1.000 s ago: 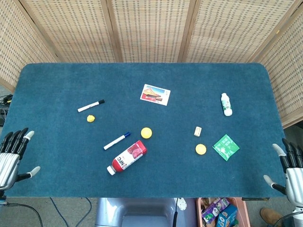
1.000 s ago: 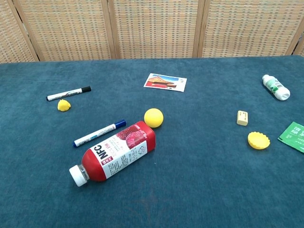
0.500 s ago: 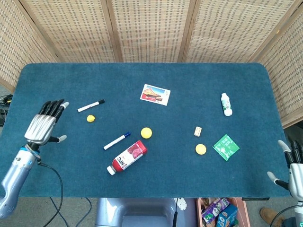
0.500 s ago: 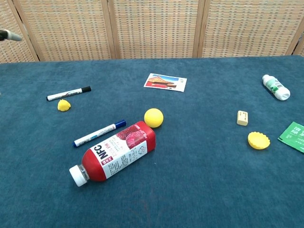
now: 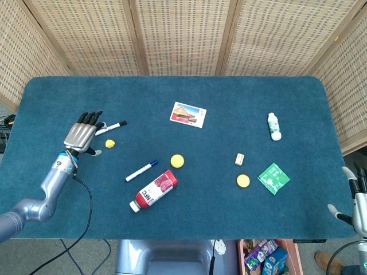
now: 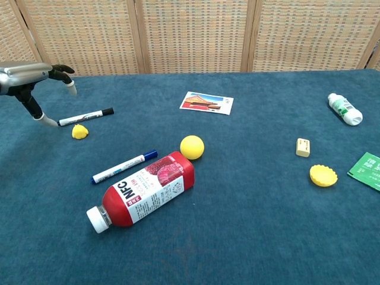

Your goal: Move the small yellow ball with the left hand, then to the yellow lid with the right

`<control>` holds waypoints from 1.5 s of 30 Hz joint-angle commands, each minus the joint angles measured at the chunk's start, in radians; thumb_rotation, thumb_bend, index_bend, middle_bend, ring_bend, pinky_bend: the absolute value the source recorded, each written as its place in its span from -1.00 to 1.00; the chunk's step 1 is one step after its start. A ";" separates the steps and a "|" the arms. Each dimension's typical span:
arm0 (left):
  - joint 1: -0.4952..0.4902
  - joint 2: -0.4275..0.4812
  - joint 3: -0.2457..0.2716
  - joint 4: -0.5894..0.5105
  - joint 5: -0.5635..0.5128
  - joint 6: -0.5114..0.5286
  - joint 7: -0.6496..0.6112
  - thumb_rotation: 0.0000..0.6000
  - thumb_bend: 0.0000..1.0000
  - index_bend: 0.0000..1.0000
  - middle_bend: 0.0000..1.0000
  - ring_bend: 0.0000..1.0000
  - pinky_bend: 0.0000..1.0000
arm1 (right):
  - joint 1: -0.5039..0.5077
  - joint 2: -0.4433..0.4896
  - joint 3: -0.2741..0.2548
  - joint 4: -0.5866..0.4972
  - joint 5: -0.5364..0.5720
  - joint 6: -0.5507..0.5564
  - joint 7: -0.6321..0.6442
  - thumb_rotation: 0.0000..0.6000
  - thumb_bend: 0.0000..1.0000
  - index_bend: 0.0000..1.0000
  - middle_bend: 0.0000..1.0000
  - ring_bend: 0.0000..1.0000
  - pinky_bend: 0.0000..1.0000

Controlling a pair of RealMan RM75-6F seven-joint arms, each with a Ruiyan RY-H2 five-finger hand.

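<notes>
The left hand (image 5: 84,136) hovers over the table's (image 5: 69,189) left part with fingers spread, grasping nothing, above the end of a black marker (image 5: 112,127) and just beside a small yellow blob (image 5: 110,143). The ball (image 5: 177,161) rests near the table's middle, beside a red bottle (image 5: 153,191) and a blue marker (image 5: 141,171). The lid (image 5: 243,181) lies well to its right, near a green packet (image 5: 273,177). The right hand (image 5: 358,200) sits at the table's right edge, fingers apart, released.

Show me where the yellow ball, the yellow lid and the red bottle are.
yellow ball (image 6: 192,146), chest view, middle of the ball.
yellow lid (image 6: 323,175), chest view, centre of its top.
red bottle (image 6: 145,189), chest view, on the label.
</notes>
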 commanded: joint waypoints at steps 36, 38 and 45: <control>-0.120 -0.252 0.035 0.405 -0.059 -0.148 -0.072 1.00 -0.54 -0.20 -1.00 -1.00 -1.00 | 0.031 -0.019 0.012 0.037 0.064 -0.062 -0.006 1.00 -1.00 -1.00 -1.00 -1.00 -1.00; -0.122 -0.257 0.035 0.411 -0.061 -0.154 -0.076 1.00 -0.53 -0.18 -1.00 -1.00 -1.00 | 0.030 -0.019 0.012 0.037 0.064 -0.062 -0.004 1.00 -1.00 -1.00 -1.00 -1.00 -1.00; -0.124 -0.279 0.032 0.441 -0.073 -0.154 -0.066 1.00 -0.46 -0.01 -1.00 -1.00 -1.00 | 0.032 -0.019 0.013 0.043 0.071 -0.066 0.006 1.00 -1.00 -1.00 -1.00 -1.00 -1.00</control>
